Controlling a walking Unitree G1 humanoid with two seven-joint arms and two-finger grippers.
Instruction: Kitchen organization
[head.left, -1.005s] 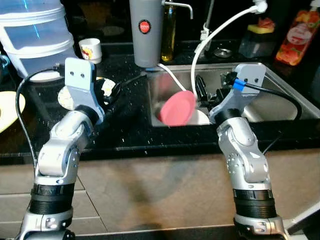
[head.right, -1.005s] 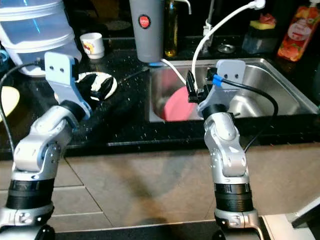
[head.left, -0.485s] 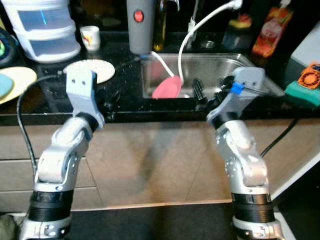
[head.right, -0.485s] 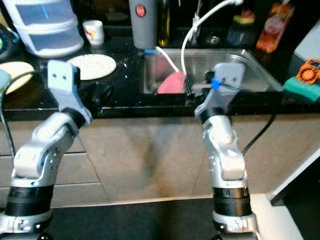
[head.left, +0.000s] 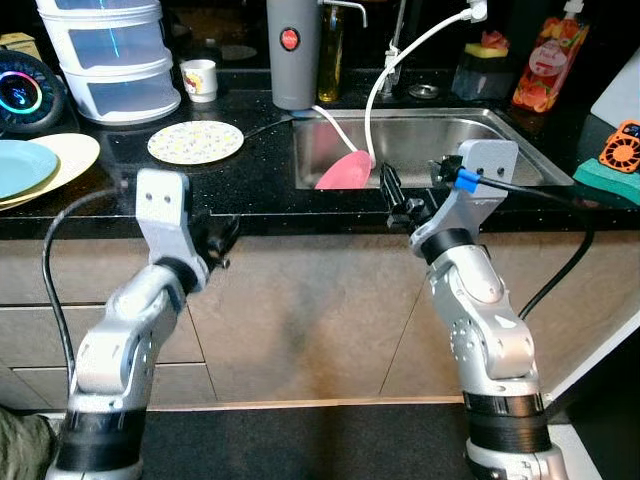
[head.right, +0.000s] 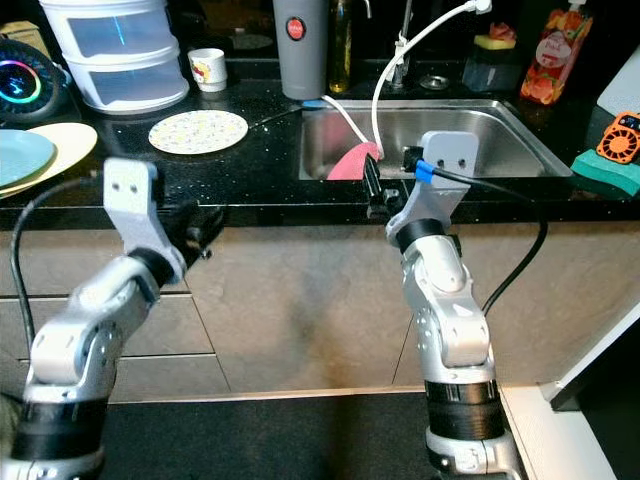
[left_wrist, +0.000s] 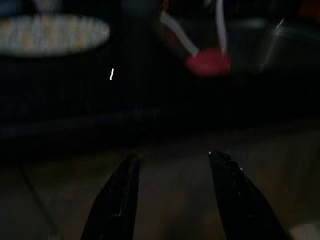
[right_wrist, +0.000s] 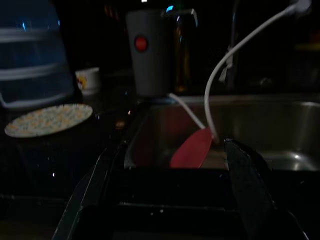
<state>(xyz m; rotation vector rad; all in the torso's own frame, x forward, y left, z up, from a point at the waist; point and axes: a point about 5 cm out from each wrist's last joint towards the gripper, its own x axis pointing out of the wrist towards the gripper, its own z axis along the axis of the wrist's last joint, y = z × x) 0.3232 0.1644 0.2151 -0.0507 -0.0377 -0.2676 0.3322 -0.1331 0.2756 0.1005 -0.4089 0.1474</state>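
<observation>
The pink plate is leaning inside the sink; it is probably light, stiff and slippery (wet perhaps), best taken by its upper rim. Left gripper and right gripper are hanging released, holding nothing

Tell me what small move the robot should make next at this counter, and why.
Probably keep drawing both arms back, away from the counter. Both the left gripper and the right gripper hang in front of the counter edge with open, empty jaws, short of the pink plate leaning in the basin and the patterned plate on the black countertop.
</observation>
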